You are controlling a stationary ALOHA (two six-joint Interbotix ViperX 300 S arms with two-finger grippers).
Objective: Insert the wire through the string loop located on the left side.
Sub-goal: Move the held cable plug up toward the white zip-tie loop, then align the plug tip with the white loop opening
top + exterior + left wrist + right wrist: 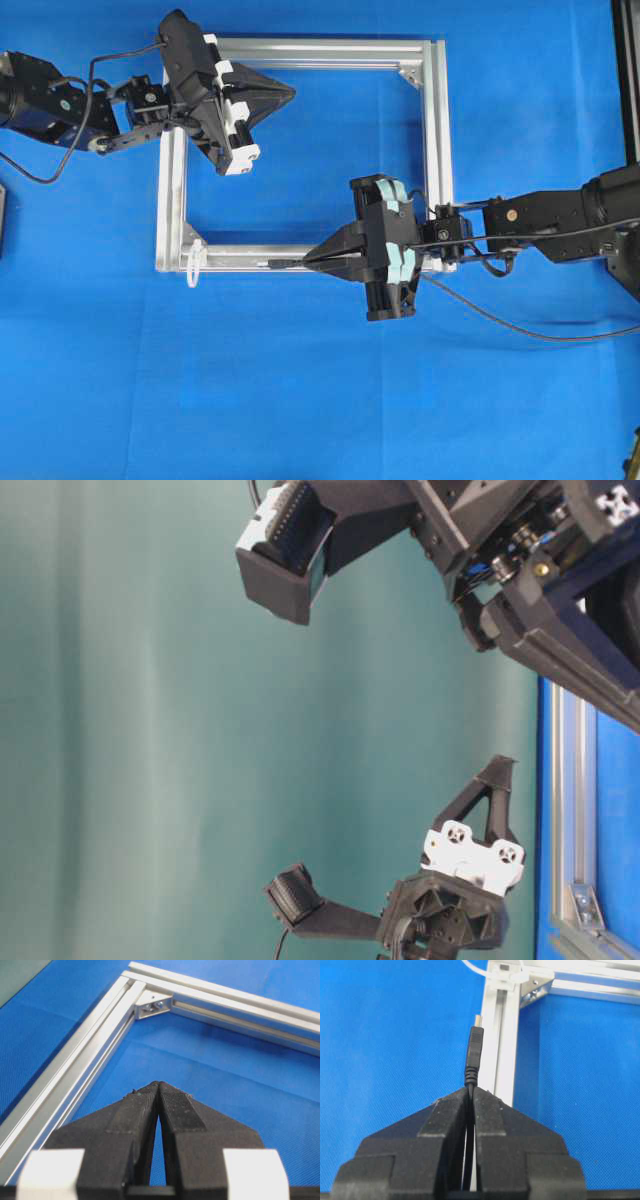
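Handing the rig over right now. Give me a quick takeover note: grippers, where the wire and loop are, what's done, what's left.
Right gripper: shut on the wire, just behind the plug; the plug sticks out ahead of the jaws, pointing along the near rail of the aluminium frame.
Left gripper: shut, holding nothing, hovering over the frame's far left part.
String loop: hangs at the frame's near left corner, on the outer side.
Done: wire picked up and roughly aimed toward the loop.
Left: the plug tip is short of the loop with a clear gap; carry it on along the rail and thread it through. Nothing is through yet.
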